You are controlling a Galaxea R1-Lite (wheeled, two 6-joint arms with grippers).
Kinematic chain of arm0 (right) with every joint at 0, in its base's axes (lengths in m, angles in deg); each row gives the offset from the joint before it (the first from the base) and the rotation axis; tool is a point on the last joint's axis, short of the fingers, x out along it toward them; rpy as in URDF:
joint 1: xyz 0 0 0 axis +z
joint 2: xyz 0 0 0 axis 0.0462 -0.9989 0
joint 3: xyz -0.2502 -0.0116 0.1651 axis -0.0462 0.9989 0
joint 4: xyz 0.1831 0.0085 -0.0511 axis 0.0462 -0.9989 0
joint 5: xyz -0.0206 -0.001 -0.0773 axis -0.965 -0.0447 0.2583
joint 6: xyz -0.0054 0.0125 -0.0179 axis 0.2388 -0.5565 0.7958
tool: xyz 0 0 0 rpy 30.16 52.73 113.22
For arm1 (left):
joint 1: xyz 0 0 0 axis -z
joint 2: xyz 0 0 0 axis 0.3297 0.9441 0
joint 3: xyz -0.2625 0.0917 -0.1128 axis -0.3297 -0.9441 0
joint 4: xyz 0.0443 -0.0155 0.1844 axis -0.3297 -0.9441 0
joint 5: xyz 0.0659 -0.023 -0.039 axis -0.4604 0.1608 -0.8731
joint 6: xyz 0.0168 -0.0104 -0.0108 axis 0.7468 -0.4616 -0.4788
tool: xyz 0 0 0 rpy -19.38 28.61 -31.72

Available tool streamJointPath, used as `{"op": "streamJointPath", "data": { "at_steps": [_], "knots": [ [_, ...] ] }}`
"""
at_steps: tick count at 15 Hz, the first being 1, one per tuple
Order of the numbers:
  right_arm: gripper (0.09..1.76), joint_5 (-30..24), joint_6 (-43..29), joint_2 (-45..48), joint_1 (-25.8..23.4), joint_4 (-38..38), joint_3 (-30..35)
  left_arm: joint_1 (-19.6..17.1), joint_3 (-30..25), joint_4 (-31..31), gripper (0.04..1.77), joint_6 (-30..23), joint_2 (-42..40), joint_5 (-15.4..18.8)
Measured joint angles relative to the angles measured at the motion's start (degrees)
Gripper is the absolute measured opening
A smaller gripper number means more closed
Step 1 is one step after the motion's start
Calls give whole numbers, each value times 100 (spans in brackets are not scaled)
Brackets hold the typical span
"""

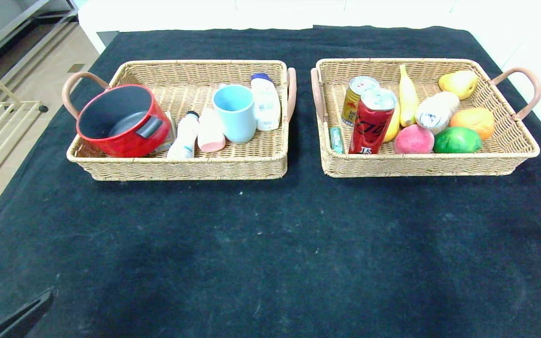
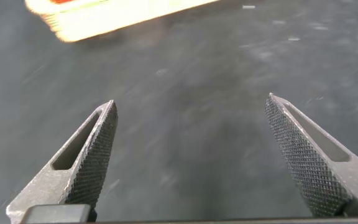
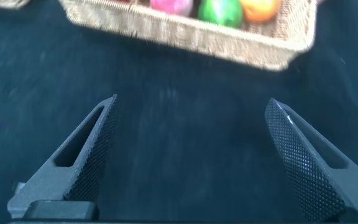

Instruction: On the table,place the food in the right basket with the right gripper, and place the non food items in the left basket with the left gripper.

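Two woven wicker baskets sit side by side on my black cloth-covered table (image 1: 270, 244), near each other but not touching. My left basket (image 1: 181, 162) holds the non-food things: a red pot with a dark inside (image 1: 122, 119) tilted at its left end, a small white bottle with a black cap (image 1: 184, 136) lying beside it, a pink tub (image 1: 210, 130), an upright light blue cup (image 1: 235, 112), and a white bottle with a blue cap (image 1: 266, 101) lying against the far right side. My right basket (image 1: 430, 164) holds the food: a tall red drink can (image 1: 371, 122) standing at the front, a yellow-and-red can (image 1: 356, 98) just behind it, a small green packet (image 1: 336, 139) against the left wall, a yellow banana (image 1: 407, 98), a white wrapped roll (image 1: 436, 111), a yellow pear (image 1: 459, 83), an orange fruit (image 1: 473, 121), a pink peach (image 1: 413, 140) and a green round fruit (image 1: 457, 140).

My left gripper (image 2: 191, 112) hangs over bare cloth with its fingers spread wide, holding nothing. My right gripper (image 3: 194, 109) is likewise spread and empty, above the cloth just in front of the food basket
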Motion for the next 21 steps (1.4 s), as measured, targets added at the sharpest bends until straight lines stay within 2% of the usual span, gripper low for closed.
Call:
{"op": "streamJointPath", "data": {
  "at_steps": [2, 6, 9, 11, 14, 21],
  "knots": [
    [170, -1, -2, 564, -93, -625, 37, -455, 26, -128, 172, 23, -411, 16],
    [170, -23, -13, 1257, -862, -1156, -140, -1235, 273, -158, 172, 660, -791, 112],
    [170, -26, -44, 1727, -1402, -1833, -386, -1687, 529, -417, 172, 708, -868, 144],
    [170, -30, -44, 2039, -1585, -1993, -234, -1974, 585, -802, 172, 681, -1009, 389],
    [170, -149, -39, 2549, -1810, -2041, 144, -2430, 560, -1189, 172, 656, -1340, 538],
    [170, -784, -22, 3594, -2094, -2041, 794, -2871, -269, -1197, 172, 557, -2249, 874]
  ]
}}
